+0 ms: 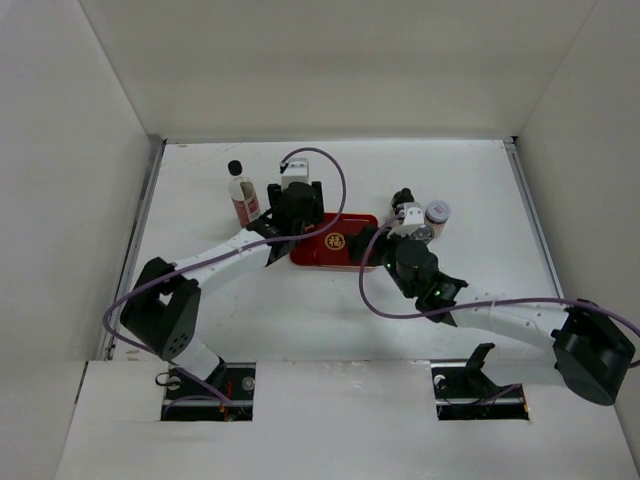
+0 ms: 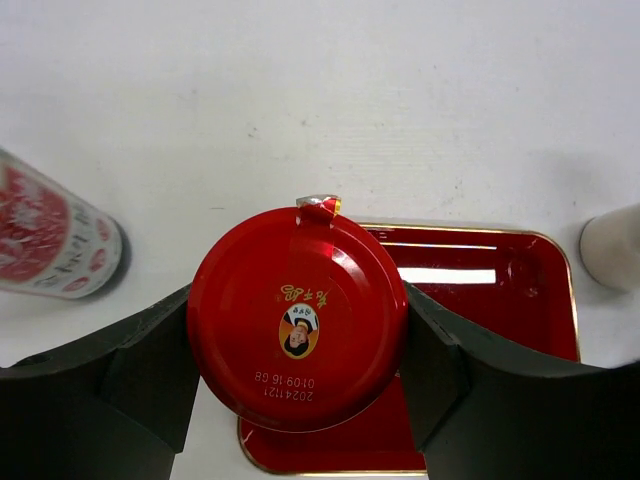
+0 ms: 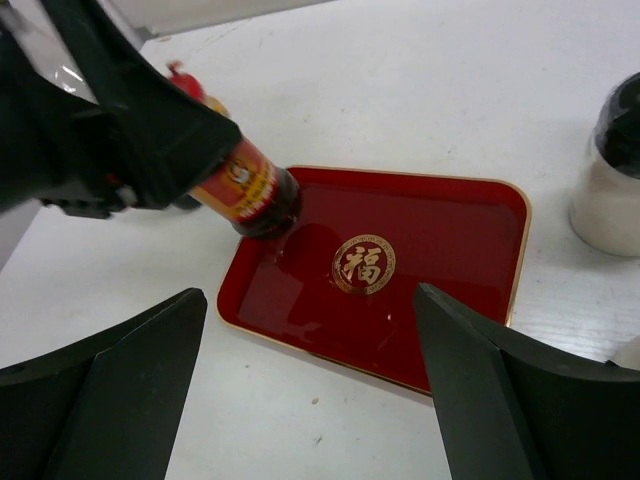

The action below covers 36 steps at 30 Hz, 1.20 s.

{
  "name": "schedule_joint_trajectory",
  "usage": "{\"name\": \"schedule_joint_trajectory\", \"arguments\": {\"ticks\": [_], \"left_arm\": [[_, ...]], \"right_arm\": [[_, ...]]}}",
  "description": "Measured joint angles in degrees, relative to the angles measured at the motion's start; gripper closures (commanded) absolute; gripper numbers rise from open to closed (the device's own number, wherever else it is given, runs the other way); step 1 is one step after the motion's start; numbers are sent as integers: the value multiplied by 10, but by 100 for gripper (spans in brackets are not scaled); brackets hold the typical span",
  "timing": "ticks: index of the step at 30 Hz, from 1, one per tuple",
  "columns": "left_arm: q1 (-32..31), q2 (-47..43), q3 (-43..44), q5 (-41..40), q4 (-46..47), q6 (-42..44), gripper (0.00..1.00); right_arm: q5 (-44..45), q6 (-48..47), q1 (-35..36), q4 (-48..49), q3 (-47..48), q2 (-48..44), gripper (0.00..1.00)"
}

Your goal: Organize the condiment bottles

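The left pincer (image 2: 298,350) is clamped on the red-capped glass jar with red label (image 2: 296,300), its fingers pressed to both sides of the jar's body, below the lid. The jar's base is at the left end of the flat red rectangular tray with gold emblem (image 3: 450,230). The right pincer (image 3: 308,300) hangs wide apart over the tray's right end. The tall slim clear black-capped bottle (image 1: 241,196) stands upright on the white surface (image 3: 400,80), just left of the tray.

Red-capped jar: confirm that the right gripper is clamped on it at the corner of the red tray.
Wrong arm: the left gripper is clamped on the red-capped jar at the corner of the red tray. The left wrist view shows its fingers on either side of the jar; the right gripper stands open.
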Motion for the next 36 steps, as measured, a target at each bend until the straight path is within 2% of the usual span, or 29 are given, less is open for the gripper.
{"name": "schedule_joint_trajectory", "arguments": {"ticks": [6,12,16,20,26,28,32,36], "left_arm": [[3,73,27,24,6,6,69],[3,92,33,26,30,15,65],[3,92,33,25,37,18,52],[2,100,33,21,47,19,27],[-2,102,33,-2,93,24,12],[-4,101,33,-8,99,27,9],[-11,82,19,-21,116,29,9],[-27,2,-54,-43,168,30,20]], "right_arm": [[15,0,-13,0,-12,-32,9],[18,0,-14,0,-13,-31,8],[19,0,-14,0,-13,-31,6],[19,0,-14,0,-13,-30,5],[21,1,-19,0,-13,-26,11],[22,1,-19,0,-13,-26,16],[22,0,-19,0,-13,-27,43],[22,0,-24,-2,-12,-27,71]]}}
